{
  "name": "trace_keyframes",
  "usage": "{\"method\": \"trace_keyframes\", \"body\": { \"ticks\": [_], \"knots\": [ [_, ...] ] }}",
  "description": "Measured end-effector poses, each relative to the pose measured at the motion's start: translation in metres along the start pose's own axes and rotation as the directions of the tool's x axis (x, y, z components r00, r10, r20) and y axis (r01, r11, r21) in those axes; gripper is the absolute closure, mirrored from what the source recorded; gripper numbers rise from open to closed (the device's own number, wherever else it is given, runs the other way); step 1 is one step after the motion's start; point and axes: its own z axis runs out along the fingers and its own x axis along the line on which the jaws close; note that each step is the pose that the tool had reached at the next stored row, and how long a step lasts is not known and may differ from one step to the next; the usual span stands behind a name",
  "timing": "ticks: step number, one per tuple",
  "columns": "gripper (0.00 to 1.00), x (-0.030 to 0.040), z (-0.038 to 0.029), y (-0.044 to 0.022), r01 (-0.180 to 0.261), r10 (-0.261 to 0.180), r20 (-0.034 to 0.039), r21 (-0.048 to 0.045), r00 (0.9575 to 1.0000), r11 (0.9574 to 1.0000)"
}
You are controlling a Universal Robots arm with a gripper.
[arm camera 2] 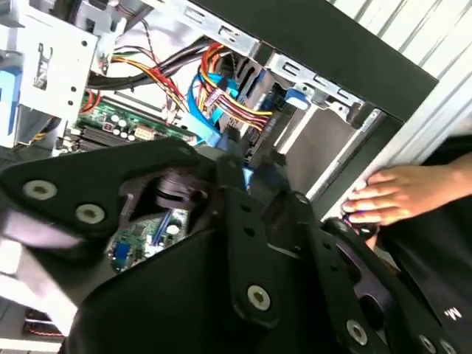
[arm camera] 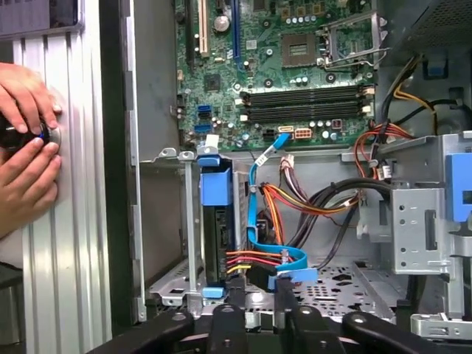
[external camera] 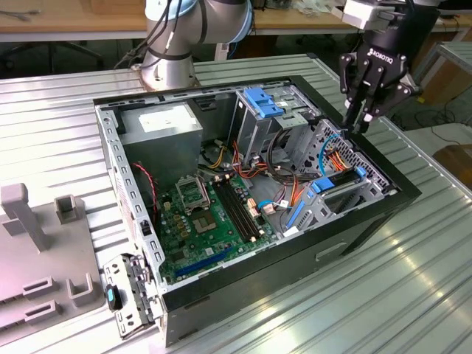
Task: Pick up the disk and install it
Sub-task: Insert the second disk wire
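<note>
The disk (arm camera: 219, 243) stands on edge in the grey metal cage (arm camera: 332, 284) at the case's front corner. Its dark body has a blue rail tab (arm camera: 216, 184) at one end, and cables run to it. In the exterior view the disk (external camera: 341, 179) lies between blue rail ends near the case's right wall. My gripper (external camera: 360, 124) hovers just above that cage, clear of the disk. In the first wrist view its tips (arm camera: 262, 317) stand a narrow gap apart with nothing between them. In the second wrist view the gripper (arm camera 2: 247, 181) hangs over the cables.
The open computer case (external camera: 383, 214) lies on a ribbed metal table. Inside are the motherboard (external camera: 206, 214), a grey power-supply box (external camera: 162, 125) and a blue bracket (external camera: 262, 99). A person's hands (arm camera: 26, 140) rest beside the case. Grey fixtures (external camera: 37, 251) stand at the exterior view's left.
</note>
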Motion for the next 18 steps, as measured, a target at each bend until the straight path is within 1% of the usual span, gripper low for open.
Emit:
{"method": "trace_keyframes", "body": {
  "ticks": [1,2,3,4,6,7,8,9,10,12,13,14,15,16,17,18],
  "knots": [
    [0.64,-0.0035,-0.0002,0.0001,0.000,0.000,-0.0030,0.0001,1.0000,1.0000],
    [0.64,-0.0069,0.0001,0.0003,0.000,0.000,-0.0094,0.0004,1.0000,1.0000],
    [0.58,-0.0089,0.0008,0.0004,0.000,0.000,-0.0156,0.0006,0.9999,1.0000],
    [0.58,-0.0102,0.0018,0.0004,0.000,0.000,-0.0273,0.0012,0.9996,1.0000],
    [0.58,-0.0107,0.0026,0.0004,-0.001,0.001,-0.0479,0.0021,0.9989,1.0000],
    [0.58,-0.0113,0.0035,0.0005,-0.001,0.001,-0.0641,0.0028,0.9979,1.0000],
    [0.58,-0.0119,0.0044,0.0005,-0.001,0.001,-0.0752,0.0033,0.9972,1.0000],
    [0.58,-0.0126,0.0051,0.0006,-0.001,0.002,-0.0822,0.0036,0.9966,1.0000],
    [0.58,-0.0150,0.0067,0.0008,-0.001,0.002,-0.0919,0.0041,0.9958,1.0000],
    [0.58,-0.0217,0.0097,0.0013,-0.002,0.002,-0.1112,0.0049,0.9938,1.0000],
    [0.58,-0.0258,0.0115,0.0015,-0.002,0.003,-0.1224,0.0054,0.9925,1.0000],
    [0.58,-0.0273,0.0123,0.0015,-0.002,0.003,-0.1279,0.0055,0.9918,1.0000],
    [0.59,-0.0288,0.0130,0.0016,-0.003,0.004,-0.1343,0.0058,0.9909,1.0000],
    [0.66,-0.0302,0.0138,0.0016,-0.003,0.004,-0.1441,0.0062,0.9896,1.0000],
    [0.73,-0.0311,0.0142,0.0017,-0.004,0.005,-0.1516,0.0065,0.9884,1.0000],
    [0.78,-0.0322,0.0148,0.0017,-0.004,0.006,-0.1638,0.0070,0.9865,1.0000]
  ]
}}
